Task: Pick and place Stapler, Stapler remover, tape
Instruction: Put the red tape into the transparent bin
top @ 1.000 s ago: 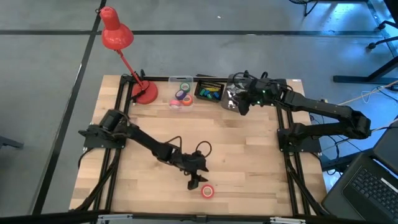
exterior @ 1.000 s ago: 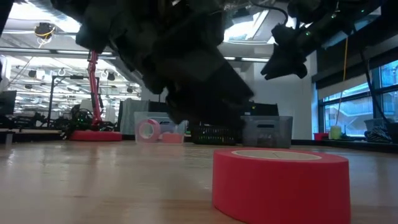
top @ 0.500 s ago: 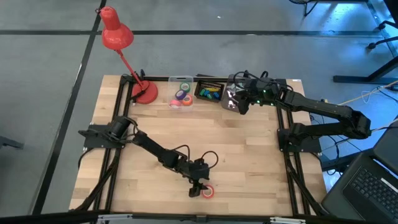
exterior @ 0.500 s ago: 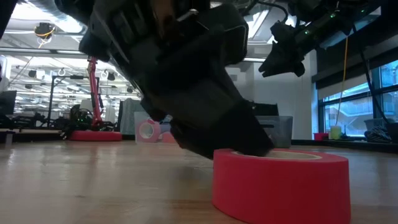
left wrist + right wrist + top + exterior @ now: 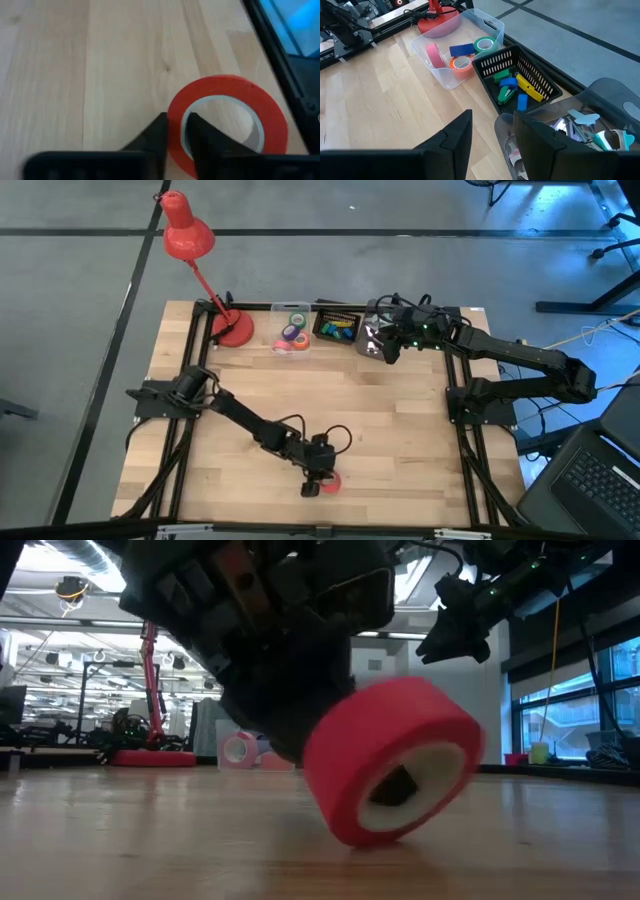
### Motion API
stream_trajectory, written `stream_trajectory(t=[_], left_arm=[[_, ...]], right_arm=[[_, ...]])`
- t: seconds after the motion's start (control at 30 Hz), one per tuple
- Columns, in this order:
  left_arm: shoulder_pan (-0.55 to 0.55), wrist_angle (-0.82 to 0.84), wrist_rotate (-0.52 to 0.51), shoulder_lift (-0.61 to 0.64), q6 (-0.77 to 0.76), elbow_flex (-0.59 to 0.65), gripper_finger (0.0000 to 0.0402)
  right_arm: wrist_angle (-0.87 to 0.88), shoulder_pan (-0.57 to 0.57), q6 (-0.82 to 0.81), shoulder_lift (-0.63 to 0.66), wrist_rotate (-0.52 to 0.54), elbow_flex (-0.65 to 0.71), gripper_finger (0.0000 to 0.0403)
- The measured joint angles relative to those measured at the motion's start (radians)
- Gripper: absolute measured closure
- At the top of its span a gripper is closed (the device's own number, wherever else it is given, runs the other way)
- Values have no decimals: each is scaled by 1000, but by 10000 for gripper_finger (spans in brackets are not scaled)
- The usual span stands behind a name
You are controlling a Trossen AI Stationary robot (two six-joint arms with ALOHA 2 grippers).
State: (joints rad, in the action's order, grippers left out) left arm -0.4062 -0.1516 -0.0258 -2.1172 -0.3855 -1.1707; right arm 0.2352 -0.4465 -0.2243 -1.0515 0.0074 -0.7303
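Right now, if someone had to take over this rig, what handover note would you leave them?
Left gripper: shut on the red tape roll, one finger inside its centre, roll tilted on the table's near side.
Right gripper: open, holding nothing, hovering by the grey bin at the far edge.
Other tape rolls lie in the clear tub; staplers in the black basket.
Done: roll gripped. Left: carry it to the tub.

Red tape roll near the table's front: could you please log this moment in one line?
left gripper: shut on red tape roll wall | roll: tilted | right gripper: open, over bins
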Motion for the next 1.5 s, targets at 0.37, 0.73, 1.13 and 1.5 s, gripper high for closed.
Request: stream_trajectory(t=[0.37, 0.73, 1.13, 1.5], left_arm=[[38, 48, -48, 86, 140, 12, 371], [105, 369, -366, 455, 391, 11, 371], [597, 603, -371, 654, 641, 9, 371], [1143, 591, 5, 581, 738, 9, 371]], right_arm=[[-8, 0, 0, 0, 0, 0, 256], [-8, 0, -3, 0, 0, 0, 256], [-17, 0, -45, 0, 0, 0, 256], [-41, 0, -64, 0, 0, 0, 256]])
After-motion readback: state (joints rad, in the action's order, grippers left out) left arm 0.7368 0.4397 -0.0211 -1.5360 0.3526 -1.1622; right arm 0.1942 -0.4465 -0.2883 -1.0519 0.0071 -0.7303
